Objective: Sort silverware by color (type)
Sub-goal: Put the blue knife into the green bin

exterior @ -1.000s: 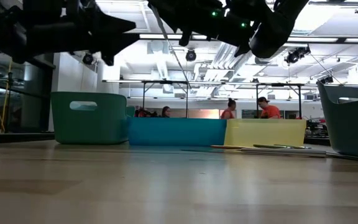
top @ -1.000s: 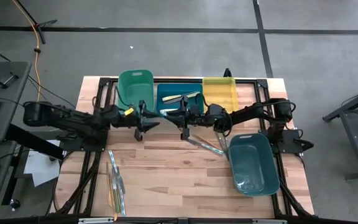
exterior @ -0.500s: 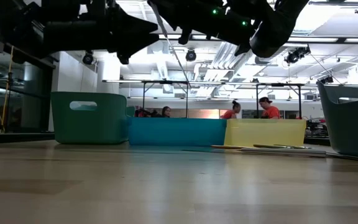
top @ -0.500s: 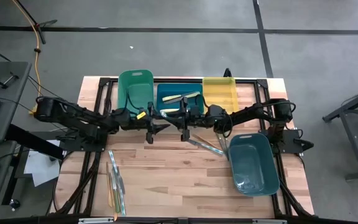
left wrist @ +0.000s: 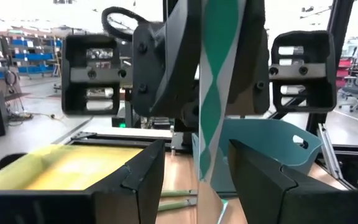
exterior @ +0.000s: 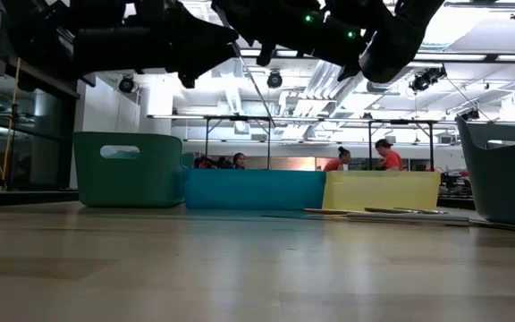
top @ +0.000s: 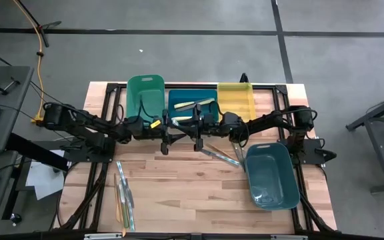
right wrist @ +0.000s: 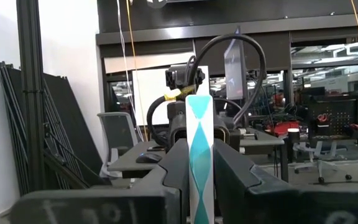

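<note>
Mid-handover, sort roughly half done by my read. Right gripper (top: 197, 142) sits above the table centre, in front of the blue bin (top: 179, 100), fingers pinched on a teal-handled utensil (right wrist: 200, 165) held roughly level between them. Left gripper (top: 166, 141) faces it just beside, fingers (left wrist: 143, 177) spread with that same handle (left wrist: 216, 112) lying in the gap, not yet clamped as far as I can tell. Done so far: a couple of pale-handled pieces (top: 195, 104) lie in the blue bin, and something faint shows in the teal bin (top: 287, 175) at the right. Green bin (top: 145, 85) and yellow bin (top: 236, 91) show no contents from above. Left to do: a cluster of utensils (top: 123, 197) on the wood near the front left, and a few more (top: 222, 157) just beside the teal bin.
</note>
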Robot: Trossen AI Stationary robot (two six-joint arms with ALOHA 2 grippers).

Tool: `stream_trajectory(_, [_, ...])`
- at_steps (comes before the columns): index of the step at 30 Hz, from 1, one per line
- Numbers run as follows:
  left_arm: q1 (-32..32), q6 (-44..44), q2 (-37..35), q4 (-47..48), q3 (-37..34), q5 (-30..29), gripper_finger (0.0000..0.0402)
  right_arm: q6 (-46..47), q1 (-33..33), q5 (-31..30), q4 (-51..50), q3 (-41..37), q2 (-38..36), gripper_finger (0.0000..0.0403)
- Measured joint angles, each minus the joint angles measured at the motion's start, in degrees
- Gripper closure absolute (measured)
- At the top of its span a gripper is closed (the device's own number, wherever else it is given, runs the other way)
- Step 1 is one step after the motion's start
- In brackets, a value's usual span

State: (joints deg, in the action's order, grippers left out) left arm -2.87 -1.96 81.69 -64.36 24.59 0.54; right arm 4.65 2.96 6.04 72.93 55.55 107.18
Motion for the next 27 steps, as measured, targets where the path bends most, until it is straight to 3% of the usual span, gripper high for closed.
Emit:
stream_trajectory(8, [-0.02, 0.75, 0.00, -0.65, -0.02, -1.63, 0.0254, -0.01, 0.00, 0.00, -0.08, 0.00, 0.00, 0.0359])
stream_trajectory(16, [0.04, 1.57, -0.02, -0.30, -0.03, -2.06, 0.0371, -0.20, 0.04, -0.38, -0.66, 0.00, 0.00, 0.0359])
stream_trajectory(18, [0.02, 1.46, -0.06, -0.13, -0.06, -2.05, 0.0380, -0.21, 0.04, -0.23, -0.91, 0.00, 0.00, 0.0358])
stream_trajectory(27, [-0.11, 3.78, -0.07, 1.67, -0.38, -5.18, 0.0380, -0.07, 0.04, -0.21, -2.49, 0.00, 0.00, 0.0273])
